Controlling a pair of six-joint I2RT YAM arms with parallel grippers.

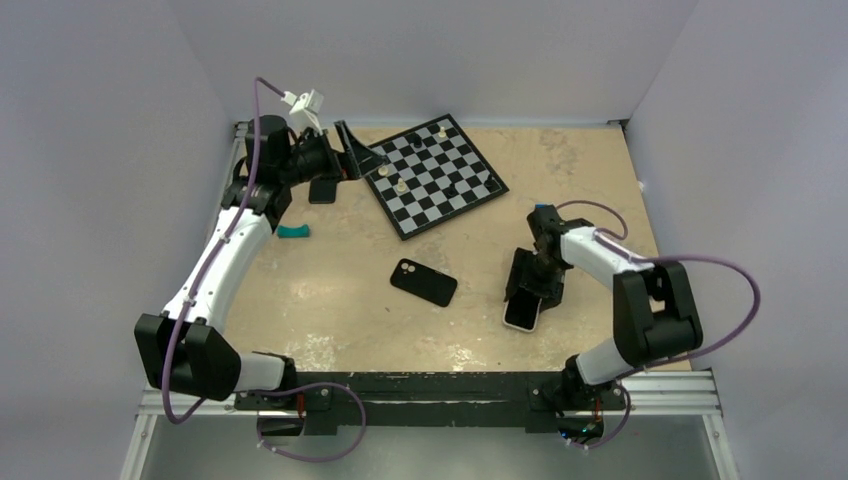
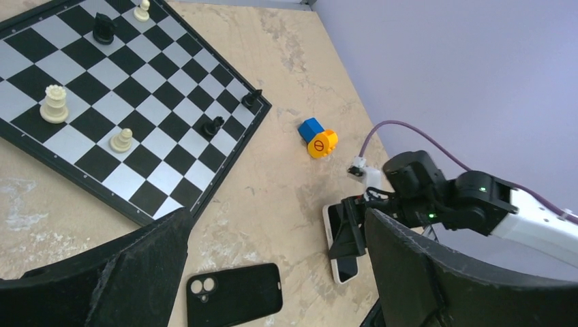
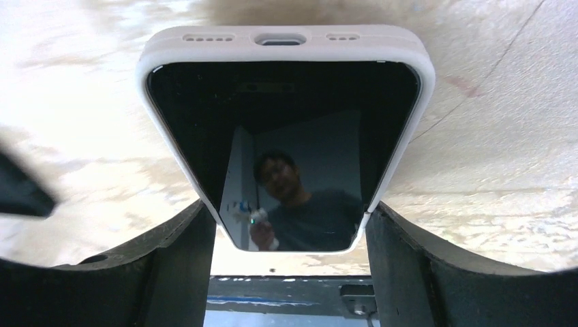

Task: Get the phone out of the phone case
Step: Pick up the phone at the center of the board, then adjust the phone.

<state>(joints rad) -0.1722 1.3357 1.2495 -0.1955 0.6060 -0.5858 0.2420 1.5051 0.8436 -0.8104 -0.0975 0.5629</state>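
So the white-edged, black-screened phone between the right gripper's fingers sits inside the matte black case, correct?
No. The phone sits in a white case between the right gripper's fingers; the matte black case lies apart from it, as the top view shows.

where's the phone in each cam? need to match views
Top external: phone right of centre, lower half.
Left wrist: lower right of centre, screen up.
Right wrist: fills the centre.
Shared landmark: the right hand straddling it in all three.

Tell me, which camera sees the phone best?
The right wrist view: the phone fills it, screen up. The top view shows it tiny; the left wrist view, partly hidden behind the right fingers.
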